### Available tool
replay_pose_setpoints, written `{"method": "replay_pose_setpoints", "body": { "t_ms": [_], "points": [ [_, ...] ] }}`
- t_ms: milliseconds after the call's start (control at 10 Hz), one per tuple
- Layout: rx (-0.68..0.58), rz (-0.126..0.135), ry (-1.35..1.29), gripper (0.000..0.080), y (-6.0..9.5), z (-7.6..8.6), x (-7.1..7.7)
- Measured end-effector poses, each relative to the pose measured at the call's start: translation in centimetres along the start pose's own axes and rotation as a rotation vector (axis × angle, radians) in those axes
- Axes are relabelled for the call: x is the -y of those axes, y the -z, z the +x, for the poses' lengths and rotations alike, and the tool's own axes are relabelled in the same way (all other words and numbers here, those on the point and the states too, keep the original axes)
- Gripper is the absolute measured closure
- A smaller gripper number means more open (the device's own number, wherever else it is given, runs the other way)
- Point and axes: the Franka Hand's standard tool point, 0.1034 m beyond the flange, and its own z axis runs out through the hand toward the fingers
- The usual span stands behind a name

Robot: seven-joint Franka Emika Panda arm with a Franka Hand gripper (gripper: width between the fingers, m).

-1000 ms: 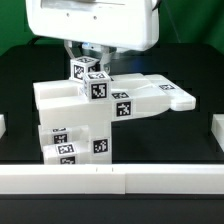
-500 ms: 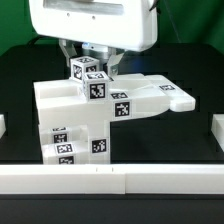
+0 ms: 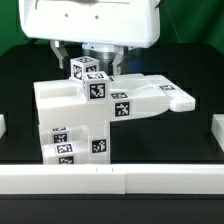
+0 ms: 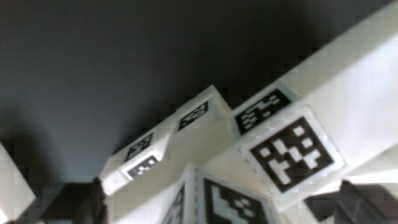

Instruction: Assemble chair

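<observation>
The chair (image 3: 85,125) is a matte white body of tagged blocks standing mid-table, with its slotted seat block (image 3: 150,98) reaching toward the exterior view's right. A small tagged cube (image 3: 88,72) sits on top of it. My gripper (image 3: 90,55) hangs straight above the cube, under the large glossy white hand. Its dark fingers (image 3: 60,50) stand wide on either side of the cube, apart from it, so it is open and empty. In the wrist view the tagged chair pieces (image 4: 285,150) fill the space between the gripper (image 4: 222,210) fingers.
A low white rail (image 3: 110,178) runs along the table's front. Short white walls stand at the exterior view's right (image 3: 214,130) and left (image 3: 3,125). The table top is black.
The gripper has opened above the cube, with its fingers spread. The cube and the chair body have not moved.
</observation>
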Motion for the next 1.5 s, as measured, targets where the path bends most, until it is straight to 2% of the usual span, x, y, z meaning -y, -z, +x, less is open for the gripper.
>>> {"method": "replay_pose_setpoints", "body": {
  "t_ms": [100,400,1000,1200,1500],
  "points": [
    [-0.004,-0.016,0.118,0.0151,0.02,0.08,-0.05],
    [-0.024,-0.036,0.386,0.0151,0.17,0.52,-0.16],
    [-0.015,-0.055,0.854,0.0151,0.22,0.73,-0.73],
    [-0.012,-0.059,0.907,0.0151,0.22,0.75,-0.89],
    [-0.012,-0.059,0.887,0.0515,0.22,0.75,-0.90]
  ]
}}
